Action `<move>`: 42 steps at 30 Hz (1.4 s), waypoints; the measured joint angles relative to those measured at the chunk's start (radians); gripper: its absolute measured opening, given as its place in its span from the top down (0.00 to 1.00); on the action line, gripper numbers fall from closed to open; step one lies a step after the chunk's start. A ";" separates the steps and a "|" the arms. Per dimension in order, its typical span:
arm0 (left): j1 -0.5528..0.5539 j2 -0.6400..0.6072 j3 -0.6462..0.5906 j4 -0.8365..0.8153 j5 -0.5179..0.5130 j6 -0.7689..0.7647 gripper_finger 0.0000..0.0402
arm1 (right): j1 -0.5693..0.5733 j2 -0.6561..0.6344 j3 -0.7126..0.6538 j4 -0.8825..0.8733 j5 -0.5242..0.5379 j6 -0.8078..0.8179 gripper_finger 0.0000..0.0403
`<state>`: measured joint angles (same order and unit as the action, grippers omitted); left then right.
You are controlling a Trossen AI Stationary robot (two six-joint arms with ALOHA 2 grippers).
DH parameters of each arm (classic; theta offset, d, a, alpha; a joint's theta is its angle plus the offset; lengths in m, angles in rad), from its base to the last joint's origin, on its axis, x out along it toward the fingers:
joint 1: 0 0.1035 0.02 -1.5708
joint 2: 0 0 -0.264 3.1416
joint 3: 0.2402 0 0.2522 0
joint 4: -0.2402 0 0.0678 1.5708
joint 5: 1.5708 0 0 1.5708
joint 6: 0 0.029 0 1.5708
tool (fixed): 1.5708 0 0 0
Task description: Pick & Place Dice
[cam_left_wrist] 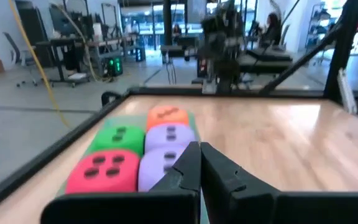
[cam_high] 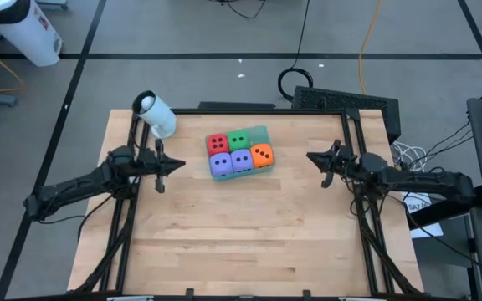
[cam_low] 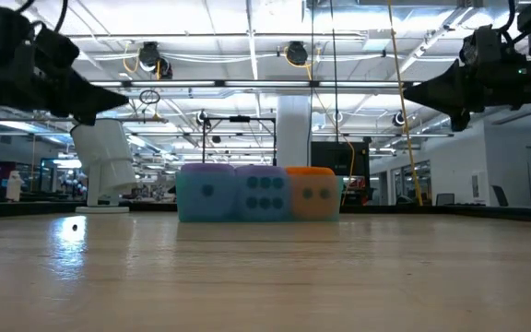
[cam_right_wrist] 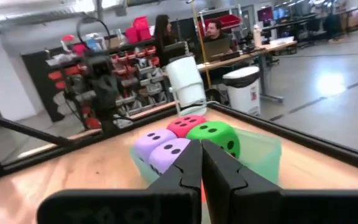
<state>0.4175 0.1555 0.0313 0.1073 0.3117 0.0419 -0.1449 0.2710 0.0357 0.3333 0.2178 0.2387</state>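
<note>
Five dice sit close together in a walled teal bin [cam_high: 260, 132] at the table's far middle: red [cam_high: 217, 143], green [cam_high: 238, 140], orange [cam_high: 262, 155] and two purple-blue ones [cam_high: 221, 165] [cam_high: 242, 160]. The low view shows the front row: purple-blue [cam_low: 207, 192], purple-blue [cam_low: 264, 192], orange [cam_low: 313, 192]. My left gripper [cam_high: 181, 165] hovers shut to the left of the dice, pointing level at them [cam_left_wrist: 199, 146]. My right gripper [cam_high: 310, 156] hovers shut to their right, also level [cam_right_wrist: 200, 144]. Both stand clear above the table [cam_low: 123, 96] [cam_low: 408, 90] and hold nothing.
A white cylindrical device [cam_high: 156, 113] stands at the table's far left corner, behind my left gripper. Black frame rails [cam_high: 354, 167] run along the table's left and right sides. Bare wood [cam_high: 241, 242] fills the near half. People sit in the room beyond [cam_right_wrist: 213, 31].
</note>
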 joint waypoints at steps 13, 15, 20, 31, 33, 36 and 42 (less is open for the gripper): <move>0.001 0.001 -0.017 0.006 -0.077 0.044 0.97 | -0.065 0.005 -0.019 0.040 -0.063 0.026 1.00; 0.001 0.001 -0.017 -0.001 -0.102 0.040 0.95 | -0.065 0.004 -0.019 0.033 -0.063 0.026 1.00; 0.001 0.002 -0.017 0.000 -0.115 0.036 0.94 | -0.065 0.004 -0.020 0.029 -0.063 0.026 1.00; 0.001 0.002 -0.017 0.001 -0.117 0.035 0.94 | -0.065 0.004 -0.021 0.029 -0.063 0.026 1.00; 0.001 0.002 -0.017 0.001 -0.117 0.035 0.94 | -0.065 0.004 -0.021 0.029 -0.063 0.026 1.00; 0.001 0.002 -0.017 0.001 -0.117 0.035 0.94 | -0.065 0.004 -0.021 0.029 -0.063 0.026 1.00; 0.001 0.002 -0.017 0.001 -0.117 0.035 0.94 | -0.065 0.004 -0.021 0.029 -0.063 0.026 1.00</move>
<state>0.4187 0.1570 0.0147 0.1081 0.1951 0.0772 -0.2100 0.2752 0.0151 0.3618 0.1551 0.2649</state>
